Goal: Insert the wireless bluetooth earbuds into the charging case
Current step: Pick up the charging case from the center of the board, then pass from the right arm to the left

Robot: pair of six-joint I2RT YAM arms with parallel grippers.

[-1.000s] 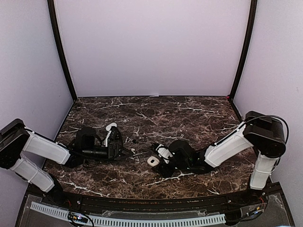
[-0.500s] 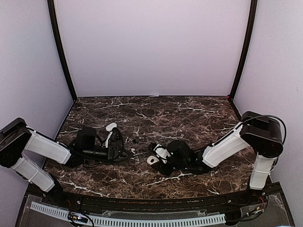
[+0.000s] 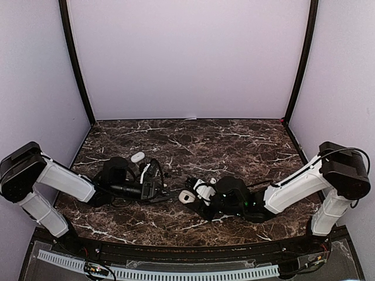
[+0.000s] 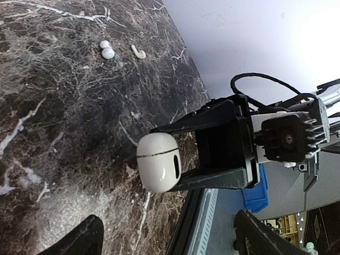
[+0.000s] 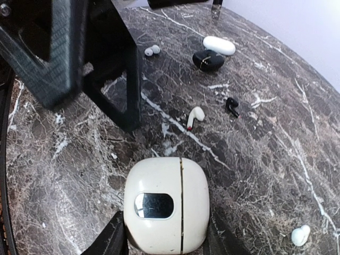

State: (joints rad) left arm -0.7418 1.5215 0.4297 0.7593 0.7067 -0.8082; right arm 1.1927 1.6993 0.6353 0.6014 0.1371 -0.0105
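Observation:
My right gripper (image 5: 164, 240) is shut on a closed white charging case (image 5: 166, 204), one finger pressing each side. It holds the case low over the marble near the table's middle (image 3: 186, 198). In the left wrist view the same case (image 4: 158, 161) sits at the tips of the right gripper's black fingers (image 4: 210, 121). My left gripper (image 3: 159, 186) faces it from the left, open and with nothing in it. Loose earbuds lie beyond: a white stemmed one (image 5: 195, 117), a black one (image 5: 231, 105), a white pair (image 5: 152, 50) and a single white one (image 5: 300, 235).
A black case (image 5: 208, 60) and a second white case (image 5: 219, 45) lie further back on the left, the white one also in the top view (image 3: 137, 157). The left arm's black frame (image 5: 106, 64) stands close to the held case. The table's near edge (image 4: 199, 212) runs just beside the grippers.
The right gripper's fingers stayed closed on the white case. The left gripper moved right, toward the right gripper, away from the white case at the back left.

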